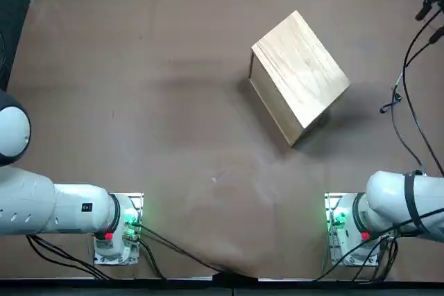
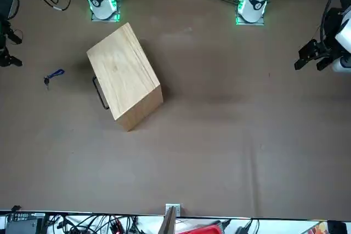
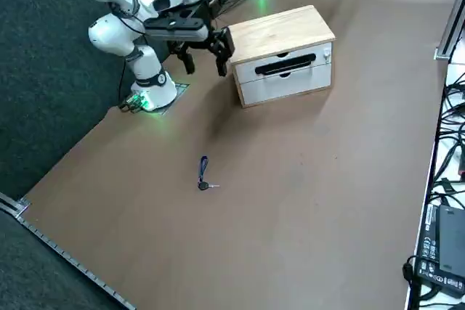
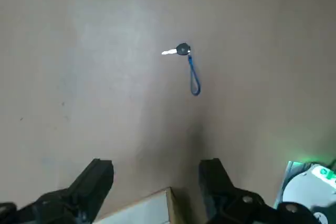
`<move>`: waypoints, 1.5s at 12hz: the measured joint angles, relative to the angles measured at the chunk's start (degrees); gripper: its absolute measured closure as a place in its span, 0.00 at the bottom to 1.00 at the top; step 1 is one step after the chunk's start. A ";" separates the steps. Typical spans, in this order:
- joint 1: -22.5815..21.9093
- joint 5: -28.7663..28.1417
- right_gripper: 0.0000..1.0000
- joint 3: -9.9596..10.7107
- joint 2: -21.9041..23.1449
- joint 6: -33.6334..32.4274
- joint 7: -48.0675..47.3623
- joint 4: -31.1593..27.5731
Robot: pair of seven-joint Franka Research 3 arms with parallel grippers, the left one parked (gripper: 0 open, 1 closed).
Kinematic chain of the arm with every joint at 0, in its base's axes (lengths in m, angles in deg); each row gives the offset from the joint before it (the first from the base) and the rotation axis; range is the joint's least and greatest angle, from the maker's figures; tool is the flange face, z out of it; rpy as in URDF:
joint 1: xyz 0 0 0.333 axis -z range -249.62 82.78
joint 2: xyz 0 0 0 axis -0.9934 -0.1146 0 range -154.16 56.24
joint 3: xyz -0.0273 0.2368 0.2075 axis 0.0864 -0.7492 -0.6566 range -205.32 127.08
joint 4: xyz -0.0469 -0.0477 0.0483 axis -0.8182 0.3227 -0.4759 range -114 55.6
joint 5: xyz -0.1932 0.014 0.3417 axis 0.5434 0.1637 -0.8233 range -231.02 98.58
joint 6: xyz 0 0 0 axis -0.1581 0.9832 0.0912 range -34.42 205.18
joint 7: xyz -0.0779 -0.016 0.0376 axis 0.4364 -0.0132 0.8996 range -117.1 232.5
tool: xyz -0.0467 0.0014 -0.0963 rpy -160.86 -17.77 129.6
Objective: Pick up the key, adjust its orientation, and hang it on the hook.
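My R gripper (image 4: 156, 167) hangs up over the table (image 3: 290, 179), on the drawer side of the wooden box (image 3: 280, 28), w/ its fingers spread wide and nothing b/w them. That makes sense: room to come down either side of something thin. The key (image 4: 182, 49) lies flat on the table, well apart from the box, its blue loop (image 4: 195, 80) stretched out from the black head. Open floor around it means I can prob. get down w/o bumping the drawers (image 3: 285, 74).

First job, I'd say, is lining up over the key; nothing's picked up yet. I'd want the loop left free, b/c that's prob. what goes on the hook. Can't tell for sure where the hook is; the small white bit (image 3: 327, 54) on the upper drawer may be it. Risk: thin key slips or twists.
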 joint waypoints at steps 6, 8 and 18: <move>3.91 0.29 0.00 -0.02 3.82 10.66 2.81 -13.22; 5.74 0.30 0.00 -0.01 3.50 15.99 5.74 -17.53; 12.45 0.31 0.00 -0.02 -8.07 46.97 13.70 -33.43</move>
